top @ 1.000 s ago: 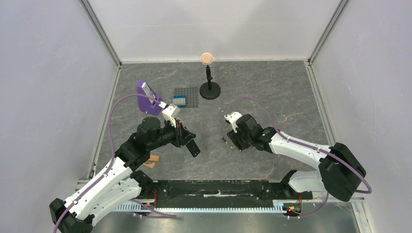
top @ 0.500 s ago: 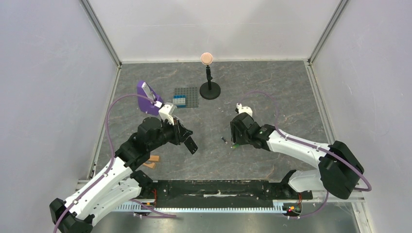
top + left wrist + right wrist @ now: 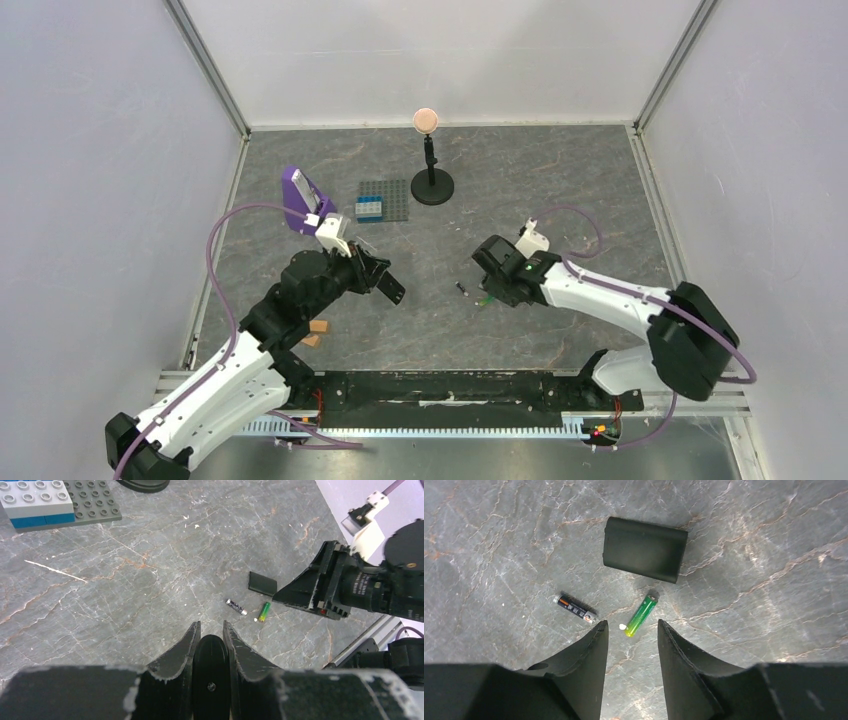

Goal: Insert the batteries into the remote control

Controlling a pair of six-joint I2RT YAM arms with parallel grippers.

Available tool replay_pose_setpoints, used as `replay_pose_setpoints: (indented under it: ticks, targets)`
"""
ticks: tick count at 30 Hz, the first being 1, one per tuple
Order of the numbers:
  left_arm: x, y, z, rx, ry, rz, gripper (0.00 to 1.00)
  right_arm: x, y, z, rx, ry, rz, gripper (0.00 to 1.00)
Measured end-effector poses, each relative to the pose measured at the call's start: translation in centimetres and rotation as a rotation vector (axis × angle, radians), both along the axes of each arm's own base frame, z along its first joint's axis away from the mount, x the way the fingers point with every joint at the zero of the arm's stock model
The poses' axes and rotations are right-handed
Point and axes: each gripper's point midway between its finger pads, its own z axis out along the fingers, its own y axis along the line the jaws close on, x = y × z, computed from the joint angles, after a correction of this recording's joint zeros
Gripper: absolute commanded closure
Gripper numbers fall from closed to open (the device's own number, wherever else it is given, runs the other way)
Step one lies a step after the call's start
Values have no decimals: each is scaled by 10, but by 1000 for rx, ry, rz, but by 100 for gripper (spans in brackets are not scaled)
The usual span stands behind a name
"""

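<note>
**Right wrist view, centre.** The two batteries lie apart on the grey marbled table [image 3: 749, 540]. The green battery [image 3: 640, 615] slants at mid-frame, and the dark battery [image 3: 575, 609] lies to its left. The right gripper [image 3: 631, 625] stands spread at the lower edge. The green battery's pale end shows in the gap between the fingers, and nothing is pinched. Above both batteries lies a flat black cover [image 3: 645, 549], touching neither.

**Left wrist view, bottom centre.** The left gripper [image 3: 211, 627] holds the remote control [image 3: 211, 665]. Only a rounded black end of it shows (the rest is hidden by the fingers).

**Top view, upper middle.** A grey studded baseplate [image 3: 395, 198] carries a white-and-blue block [image 3: 369, 208]. A black stand [image 3: 432, 185] is to its right and a purple object [image 3: 298, 190] to its left.

**Top view, lower left.** The orange-tan blocks [image 3: 318, 326] are partly covered by the left arm.

**Markings.** The dark battery bears an orange band and small print too fine to read.
</note>
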Motion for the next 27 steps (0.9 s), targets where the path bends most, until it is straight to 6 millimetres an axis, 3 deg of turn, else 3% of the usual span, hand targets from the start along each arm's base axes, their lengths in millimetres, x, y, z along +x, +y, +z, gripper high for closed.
replay_pose_setpoints:
  ticks: [8, 27]
  targets:
    - [7, -1, 4, -10, -23, 19, 98, -1, 11, -20, -25, 124, -81, 61]
    - [8, -2, -1, -7, -19, 21, 98, -6, 1, -42, -94, 175, -164, 67]
